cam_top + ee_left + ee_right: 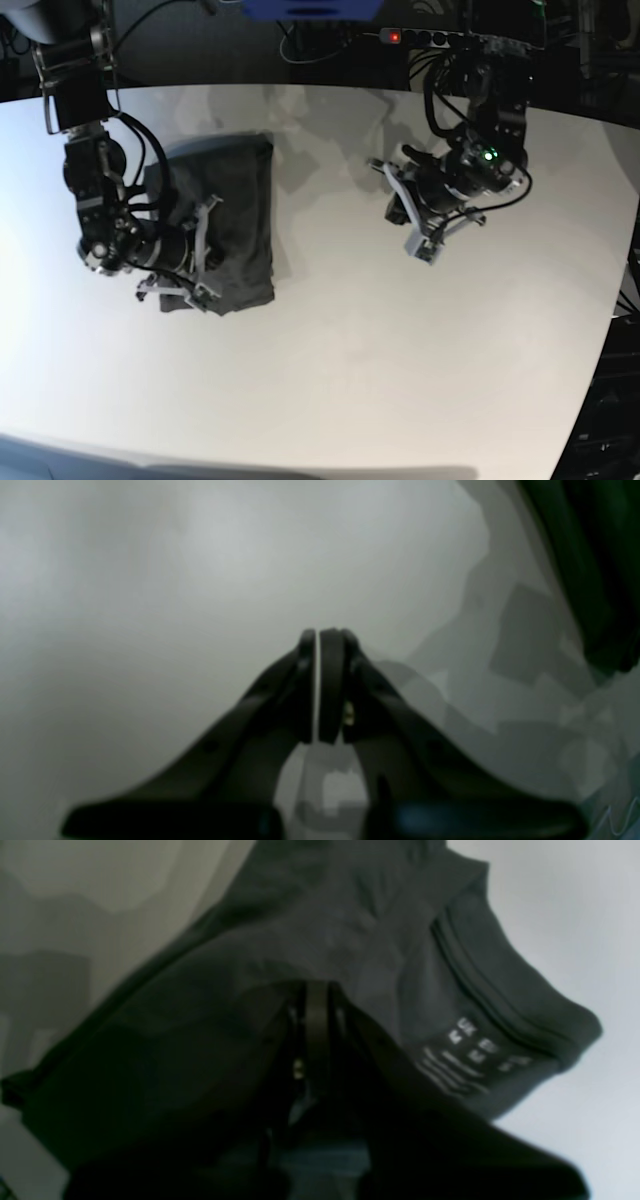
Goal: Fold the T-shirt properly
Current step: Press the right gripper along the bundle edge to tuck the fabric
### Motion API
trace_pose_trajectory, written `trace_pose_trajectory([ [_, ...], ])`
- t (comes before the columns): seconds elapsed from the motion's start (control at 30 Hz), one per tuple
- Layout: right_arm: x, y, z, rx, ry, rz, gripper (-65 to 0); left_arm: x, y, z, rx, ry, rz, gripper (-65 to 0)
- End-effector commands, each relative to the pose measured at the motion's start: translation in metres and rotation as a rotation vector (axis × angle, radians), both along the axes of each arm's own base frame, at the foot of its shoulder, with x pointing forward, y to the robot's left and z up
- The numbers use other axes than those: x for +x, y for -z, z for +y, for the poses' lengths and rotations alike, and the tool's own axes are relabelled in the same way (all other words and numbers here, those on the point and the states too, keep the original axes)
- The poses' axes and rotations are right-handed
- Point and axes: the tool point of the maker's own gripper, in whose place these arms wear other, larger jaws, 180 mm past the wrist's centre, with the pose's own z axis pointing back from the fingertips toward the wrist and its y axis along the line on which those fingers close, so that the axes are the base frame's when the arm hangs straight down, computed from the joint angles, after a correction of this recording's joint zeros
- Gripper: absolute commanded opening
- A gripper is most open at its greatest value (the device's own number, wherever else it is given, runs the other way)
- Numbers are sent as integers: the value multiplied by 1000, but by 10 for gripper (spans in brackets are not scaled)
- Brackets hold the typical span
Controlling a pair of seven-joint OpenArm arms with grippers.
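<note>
Left wrist view: left gripper (320,635) with jaws pressed together, only a hairline slit between the two dark pads, nothing between them. Beneath it, bare pale table (150,605) crossed by blocky grey shadows at right. In the top right corner, a dark edge of the T-shirt (595,555) (blurred, well apart from the fingertips).

Right wrist view: right gripper (316,990) closed, its fingertips against the dark grey cloth; whether fabric is pinched between them cannot be told. T-shirt (310,925) filling most of the frame, wrinkled, with a ribbed hem or collar band at right and a small label (467,1055) bearing pale lettering (too blurred to read). Pale table (575,900) at the right edge.

Base view: T-shirt (235,215) lying as a folded, roughly rectangular bundle on the left part of the white table (350,380). Right gripper (206,255) over the lower left part of the cloth, arm reaching in from the left. Left gripper (420,230) raised above bare table toward the right, well apart from the cloth, casting a shadow. Behind the table's far edge, a power strip (440,37) with a red light.
</note>
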Motion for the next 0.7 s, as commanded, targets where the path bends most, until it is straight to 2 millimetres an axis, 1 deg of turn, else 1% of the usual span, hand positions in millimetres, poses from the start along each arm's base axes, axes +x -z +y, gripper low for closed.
trace_pose_trajectory([
  [0.0, 14, -14, -2, -6, -5, -54, -647, 9, -12, -2, -18, 2, -46, -628],
  [0.07, 14, -12, -5, -36, -4, -56, -647, 9, -12, -2, -18, 2, -46, -628],
  [0.13, 14, -10, -2, -36, -4, -55, -647, 9, -12, -3, -20, 4, -45, -628],
  [0.2, 12, -1, -5, -47, 7, -29, -647, 9, -13, -5, -23, 5, -45, -628],
  [0.27, 18, 3, -6, -48, 19, -19, -647, 7, -11, -5, -25, 5, -39, -628],
  [0.33, 19, 13, -7, -27, 35, 6, -647, 3, -8, -5, -24, 5, -31, -628],
  [0.43, 16, 27, -10, -1, 53, 37, -647, 2, -8, -4, -21, 5, -30, -628],
  [0.47, 15, 29, -10, 5, 56, 39, -647, -1, -5, -3, -21, 3, -21, -628],
  [0.6, 14, 35, -13, 8, 65, 49, -647, -4, -3, -3, -22, 3, -14, -628],
  [0.67, 19, 34, -15, 14, 73, 45, -647, -4, -3, -3, -22, 3, -14, -628],
])
